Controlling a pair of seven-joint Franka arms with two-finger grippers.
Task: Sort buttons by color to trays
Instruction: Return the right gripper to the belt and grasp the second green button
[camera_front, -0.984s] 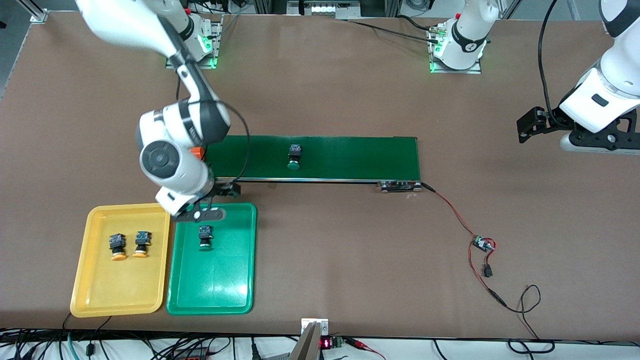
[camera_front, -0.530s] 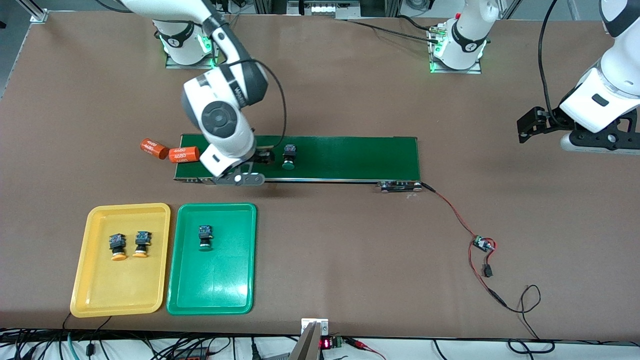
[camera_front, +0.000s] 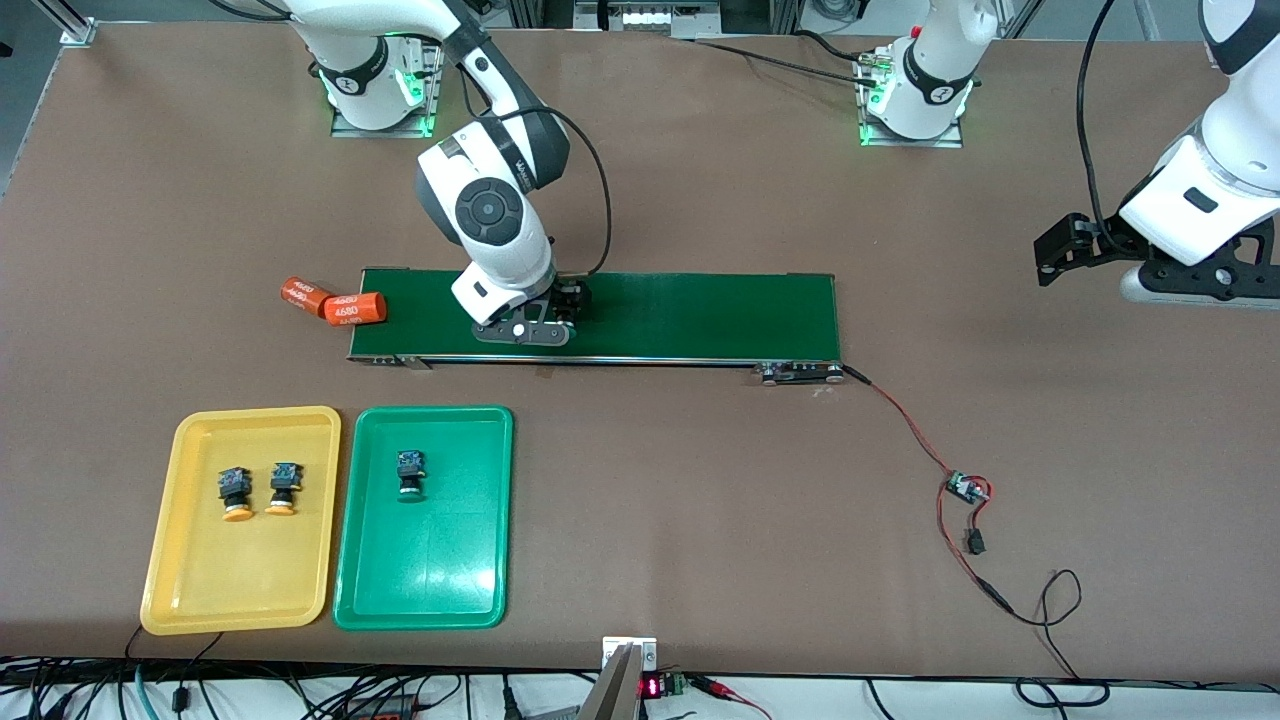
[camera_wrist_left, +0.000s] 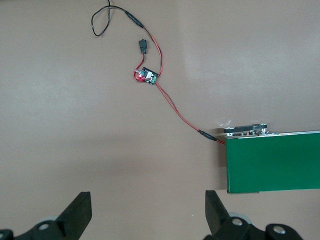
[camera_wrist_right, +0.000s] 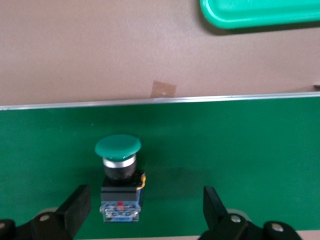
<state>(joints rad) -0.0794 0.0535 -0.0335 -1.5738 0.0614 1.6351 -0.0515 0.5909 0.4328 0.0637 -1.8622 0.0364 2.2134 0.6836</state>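
A green-capped button (camera_wrist_right: 118, 177) lies on the dark-green belt (camera_front: 700, 315). My right gripper (camera_wrist_right: 145, 210) hangs over it, open, with the button's body between the fingers and nearer to one finger. In the front view that gripper (camera_front: 540, 325) hides the button. The yellow tray (camera_front: 240, 585) holds two yellow-orange-capped buttons (camera_front: 234, 493) (camera_front: 283, 488). Beside it, the green tray (camera_front: 430, 575) holds one green-capped button (camera_front: 409, 473). My left gripper (camera_wrist_left: 147, 212) is open and empty over bare table past the belt's end, where the left arm (camera_front: 1190, 240) waits.
Two orange cylinders (camera_front: 305, 293) (camera_front: 360, 308) lie at the belt's end toward the right arm. A red and black wire runs from the belt's other end to a small circuit board (camera_front: 968, 488). A corner of the green tray (camera_wrist_right: 260, 12) shows in the right wrist view.
The right arm has swung from over the green tray to the belt and now stands over the green-capped button. That button has drifted slightly along the belt. The left arm has not moved.
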